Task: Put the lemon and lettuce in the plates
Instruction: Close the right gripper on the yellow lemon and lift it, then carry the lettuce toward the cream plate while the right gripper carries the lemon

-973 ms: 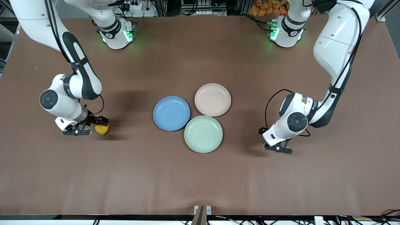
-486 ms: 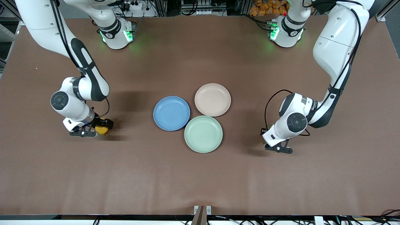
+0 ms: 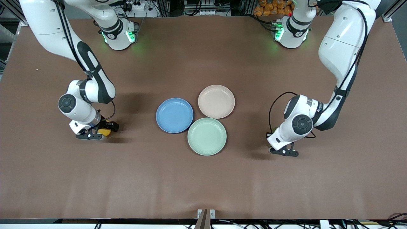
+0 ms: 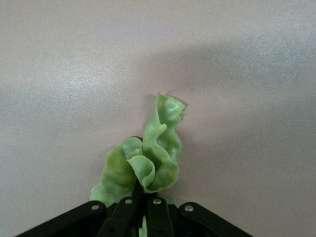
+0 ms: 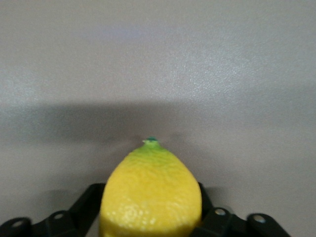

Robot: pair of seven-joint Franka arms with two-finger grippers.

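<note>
**Both grippers down on their produce, plates waiting**

Right gripper (image 3: 95, 131) is low at the table, toward the right arm's end, with its black fingers set on either side of the small oval yellow lemon (image 5: 150, 195); the right wrist view shows them by the fruit's flanks, still closing and not yet gripping it, the lemon not visibly off the brown table (image 3: 203, 178). That arm is bent sharply at the elbow, wrist turned down.

On to the middle: the round blue plate (image 3: 174, 115), the pale beige-pink plate (image 3: 216, 101) and a mint-green plate (image 3: 207, 136) sit clustered, touching, nothing in any of them.

Over at the left arm's end, the left gripper (image 3: 284, 152) is also down at table level, fingers pinched fully together on the stem end of the wrinkly dull-green lettuce leaf (image 4: 148, 160). Same folded pose, wrist pointing down.

My call: lettuce grasped, lemon not yet, nothing delivered. Lifting, carrying and releasing both items remain.
</note>
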